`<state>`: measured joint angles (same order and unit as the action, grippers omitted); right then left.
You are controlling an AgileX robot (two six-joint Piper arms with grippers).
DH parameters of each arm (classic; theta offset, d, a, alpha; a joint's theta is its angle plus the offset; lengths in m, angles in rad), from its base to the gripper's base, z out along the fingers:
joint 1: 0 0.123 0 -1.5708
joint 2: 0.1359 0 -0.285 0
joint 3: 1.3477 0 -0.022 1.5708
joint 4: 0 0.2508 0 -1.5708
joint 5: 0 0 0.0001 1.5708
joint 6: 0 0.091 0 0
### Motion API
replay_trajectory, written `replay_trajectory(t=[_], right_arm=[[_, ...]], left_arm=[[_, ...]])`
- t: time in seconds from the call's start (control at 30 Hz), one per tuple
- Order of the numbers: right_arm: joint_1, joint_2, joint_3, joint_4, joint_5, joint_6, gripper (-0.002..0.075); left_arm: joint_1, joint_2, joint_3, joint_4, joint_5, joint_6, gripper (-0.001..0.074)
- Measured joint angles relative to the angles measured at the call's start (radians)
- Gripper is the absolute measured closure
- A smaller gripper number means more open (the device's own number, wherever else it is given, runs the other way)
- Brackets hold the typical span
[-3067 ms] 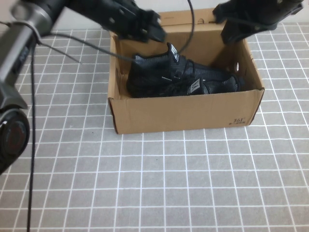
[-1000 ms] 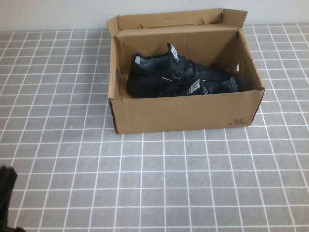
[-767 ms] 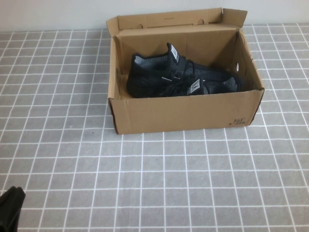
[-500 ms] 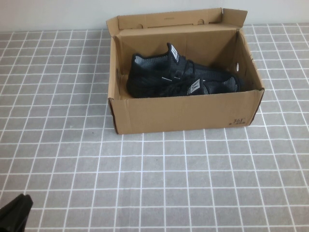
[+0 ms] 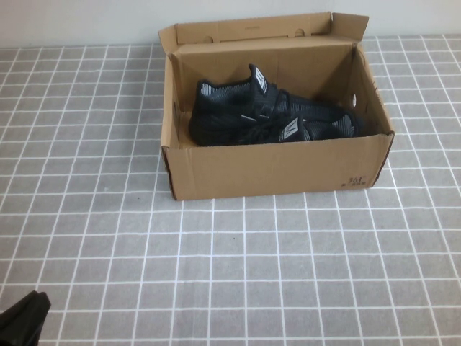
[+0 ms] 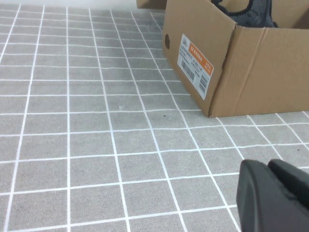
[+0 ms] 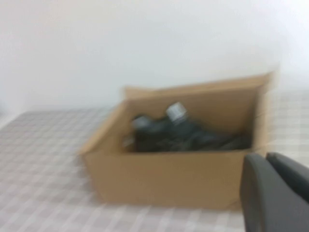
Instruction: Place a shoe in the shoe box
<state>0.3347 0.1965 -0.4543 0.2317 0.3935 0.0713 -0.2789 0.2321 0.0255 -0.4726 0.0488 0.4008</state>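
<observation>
The shoe point(image 5: 270, 115) already lies inside the shoe box point(image 5: 277, 169), which stands on the far half of the gridded table point(image 5: 238, 288) with its flap lid point(image 5: 252, 30) folded up at the far side; two black shoes seem to sit side by side in it, toes pointing opposite ways, and I cannot tell which is which. So the placing looks done, and what remains, as I judge it, is only to park cleanly: keep both arms low and well back from the cardboard (a brushed wall could shift the light box) and leave the lid alone. The left gripper point(image 5: 23, 326) shows as a dark tip at the near left corner, fingers closed on nothing; the right gripper point(image 7: 275, 193), out of the high view, is likewise closed and empty, well short of the box. Three seconds ago both arms reached over the far corners of the box; they have since withdrawn, while box and shoes have not moved.
</observation>
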Motion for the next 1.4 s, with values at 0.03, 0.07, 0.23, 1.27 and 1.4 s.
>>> replay_trajectory(t=[0.03, 0.07, 0.23, 1.27, 1.4], right_arm=[[-0.031, -0.012, 0.002, -0.017, 0.000, 0.000, 0.0742], [-0.069, -0.019, 0.002, -0.029, -0.002, -0.002, 0.0742], [-0.241, -0.043, 0.092, -0.038, -0.128, -0.021, 0.0742], [-0.313, -0.204, 0.480, -0.031, -0.044, -0.178, 0.0742], [-0.313, -0.204, 0.480, -0.031, -0.042, -0.178, 0.0742]], left_arm=[[0.000, 0.000, 0.000, 0.000, 0.000, 0.000, 0.0734], [0.000, 0.000, 0.000, 0.000, 0.000, 0.000, 0.0734], [0.000, 0.000, 0.000, 0.000, 0.002, 0.000, 0.0734], [0.000, 0.000, 0.000, 0.000, 0.023, 0.000, 0.0734], [0.000, 0.000, 0.000, 0.000, 0.023, 0.000, 0.0734]])
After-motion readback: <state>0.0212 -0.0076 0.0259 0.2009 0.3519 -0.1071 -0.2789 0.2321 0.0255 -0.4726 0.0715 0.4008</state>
